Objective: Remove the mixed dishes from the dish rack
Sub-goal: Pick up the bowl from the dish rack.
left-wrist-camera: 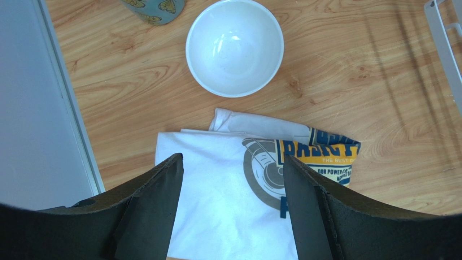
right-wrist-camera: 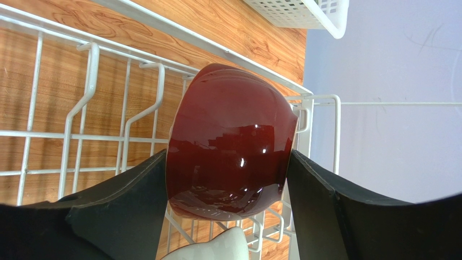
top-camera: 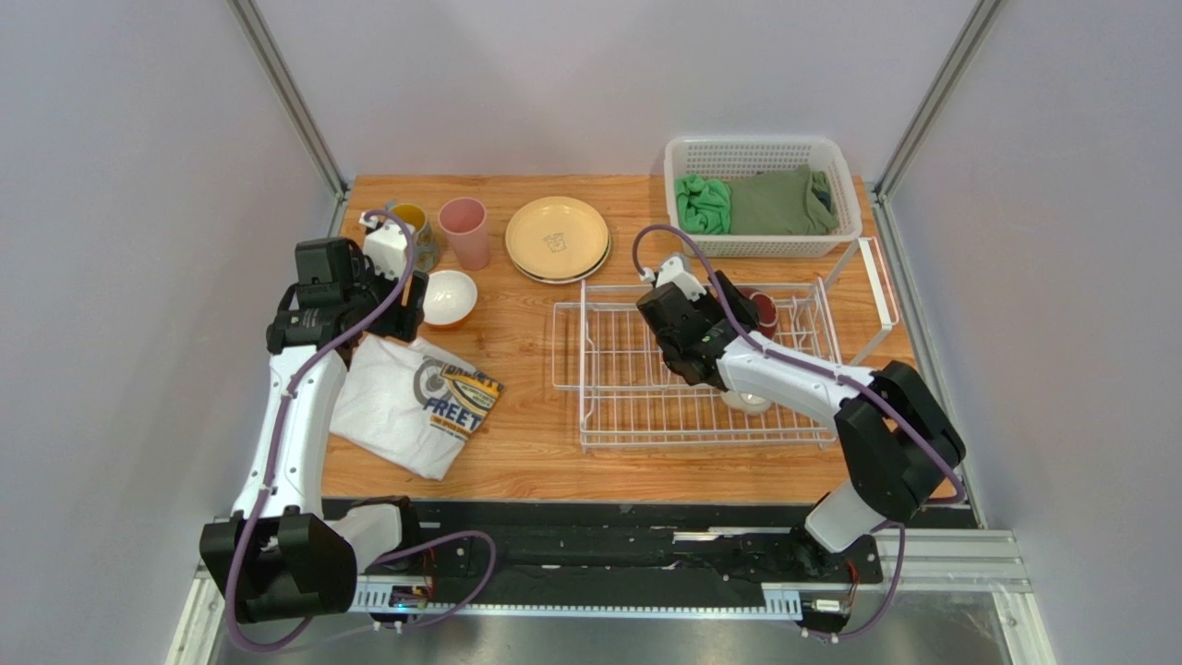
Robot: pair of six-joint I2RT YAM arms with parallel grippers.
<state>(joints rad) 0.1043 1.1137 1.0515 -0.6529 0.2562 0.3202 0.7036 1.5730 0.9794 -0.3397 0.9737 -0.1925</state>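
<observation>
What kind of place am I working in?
Probably a robot test cell, not a kitchen: wooden table boxed in by plain grey panels, dish rack and white basket staged on it.

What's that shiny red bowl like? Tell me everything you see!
The dark red bowl is glossy, like glazed ceramic. It is round and smooth and mirrors the lights. It stands tipped on its side among the white wire prongs toward the back right of the dish rack. The right tool presses against it on both sides.
</observation>
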